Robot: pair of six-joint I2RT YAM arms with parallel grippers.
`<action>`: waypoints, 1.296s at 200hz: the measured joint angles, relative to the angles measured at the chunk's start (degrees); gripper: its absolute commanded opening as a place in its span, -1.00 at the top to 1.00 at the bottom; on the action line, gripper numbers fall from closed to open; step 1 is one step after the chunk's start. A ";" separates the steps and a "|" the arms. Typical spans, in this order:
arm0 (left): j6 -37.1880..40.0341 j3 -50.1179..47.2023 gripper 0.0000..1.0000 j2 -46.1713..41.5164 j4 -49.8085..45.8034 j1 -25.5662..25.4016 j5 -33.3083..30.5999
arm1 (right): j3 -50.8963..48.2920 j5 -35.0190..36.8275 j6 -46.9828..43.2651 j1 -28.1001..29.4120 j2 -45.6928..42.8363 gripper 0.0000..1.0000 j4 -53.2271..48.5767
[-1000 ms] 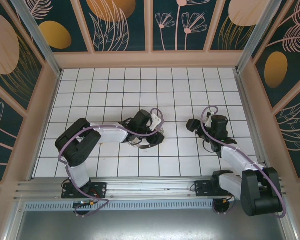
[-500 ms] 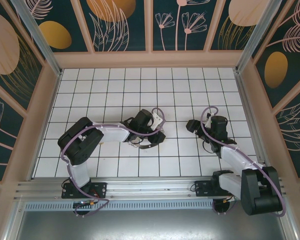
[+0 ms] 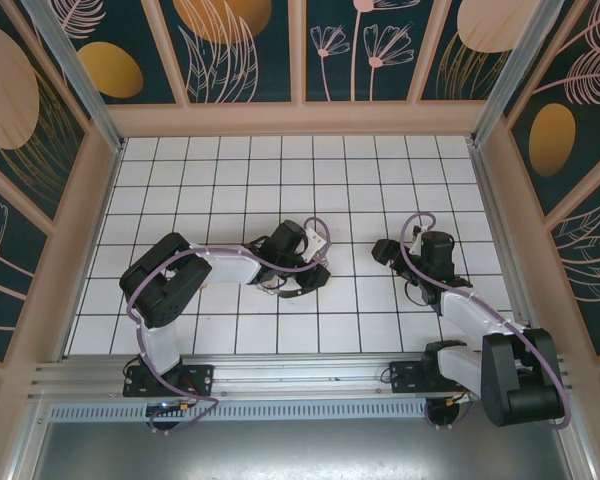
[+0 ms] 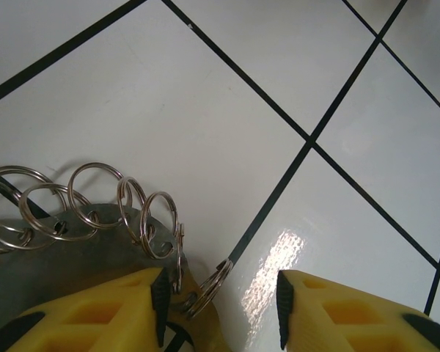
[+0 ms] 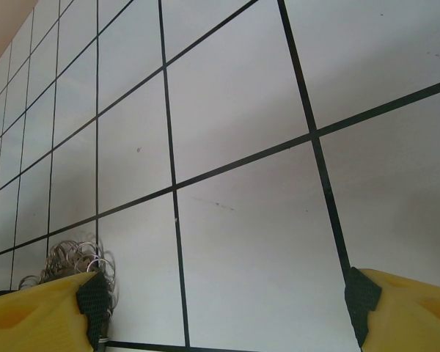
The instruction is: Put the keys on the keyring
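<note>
L gripper [image 4: 220, 308]: yellow fingers partly spread, clear gap btwn the black pads, nothing pinched. It's low over the edge of the large, thin, dark-grey keyring [image 4: 88, 249], which is fringed w/ small silvery split rings [image 4: 95, 194]. On the top cam the keyring lies mid-table, tucked under the L wrist.

One split-ring loop [image 4: 209, 290] sticks out past the rim. It sits in the gap but hugs the pad nearer the keyring, well off the other pad.

Tiny brass-yellow key: the tan sliver at the frame bottom under that loop [image 4: 204, 334] is prob it, but it's mostly hidden so can't confirm.

R gripper [image 5: 226, 304]: spread wide, empty, over the bare white-tiled table [image 5: 242, 110], apart from the keyring on its L side. The fringe shows just beside one of its fingers.

Step, my read: L is lining up on that loop/key at the rim. To do it well:
- Shift sideways so the target is centred btwn the pads before closing. Off-centre, it'll just get shoved.
- Close slow, since thin wire twists and pops out.
- Take one loop only; the neighbours are tight alongside.
- Tile looks glossy, so the keyring will likely slide. Bring R in to pin the far rim first.
- Keep the fingertips just off the tile to avoid jamming.
</note>
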 measured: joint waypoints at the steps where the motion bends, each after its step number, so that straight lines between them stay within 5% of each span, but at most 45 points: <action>1: 0.02 0.00 0.13 0.00 0.00 0.00 0.00 | 0.00 0.00 -0.02 0.00 0.00 -0.72 0.00; 139: 0.61 0.07 0.41 1.16 1.03 0.00 -0.04 | 0.00 0.00 -0.02 0.00 0.00 -0.71 0.00; 188: 0.59 0.17 1.00 1.31 1.01 0.00 -0.31 | 0.00 -0.37 -0.02 0.00 -0.02 -0.77 0.00; 259: 1.09 2.54 1.00 -0.11 -2.62 0.00 -3.58 | 1.25 -1.01 0.17 -0.02 -3.50 -0.97 -1.14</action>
